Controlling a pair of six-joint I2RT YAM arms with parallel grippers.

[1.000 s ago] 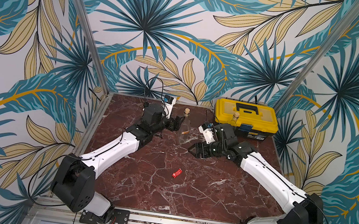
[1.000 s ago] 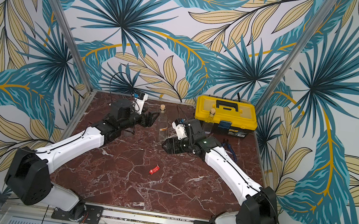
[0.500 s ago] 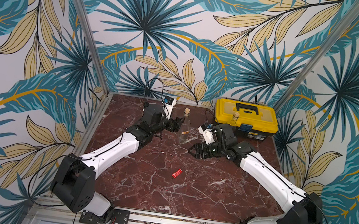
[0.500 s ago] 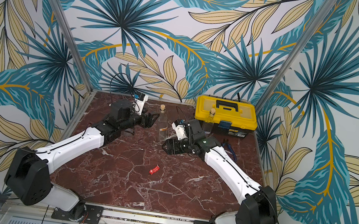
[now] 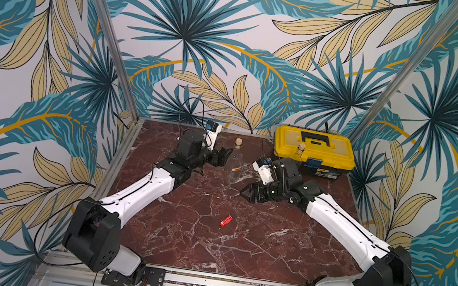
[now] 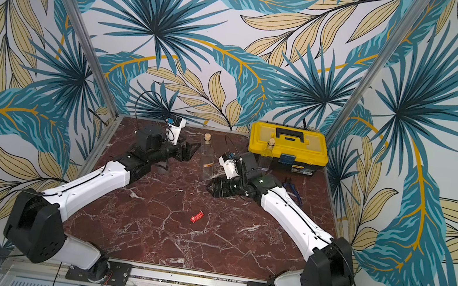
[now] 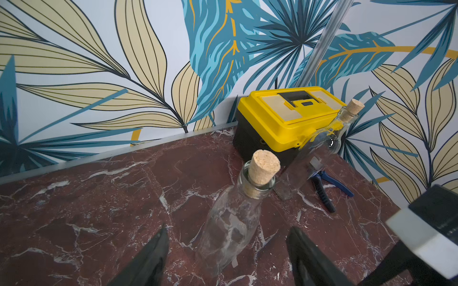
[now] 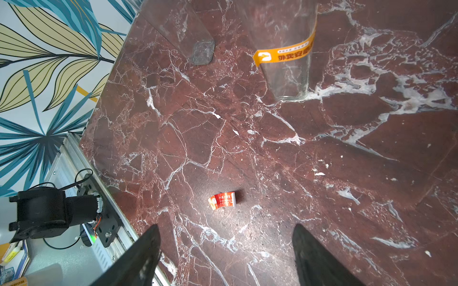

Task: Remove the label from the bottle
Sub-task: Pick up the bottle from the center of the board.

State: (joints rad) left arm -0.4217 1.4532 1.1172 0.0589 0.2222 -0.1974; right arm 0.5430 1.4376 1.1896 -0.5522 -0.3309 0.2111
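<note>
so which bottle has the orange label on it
The middle bottle: an orange label wraps its lower body. The other bottle, beside the yellow toolbox, shows no orange.

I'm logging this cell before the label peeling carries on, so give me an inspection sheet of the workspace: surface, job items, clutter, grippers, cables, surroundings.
Surface: marble table, red-brown, a few pale specks.
Job's things: corked glass bottle upright at middle rear, orange label on its lower body; red label scrap lying loose nearer the front.
Clutter: yellow toolbox shut, right rear; second bottle upright before it; pliers beside that.
Grippers: left gripper open, jaws either side of the glass bottle, not gripping; right gripper open, empty, raised over mid-table.
Cables: black cable looping at an arm base; nothing seen on the surface.
Surroundings: leaf-print walls, metal corner post.
</note>
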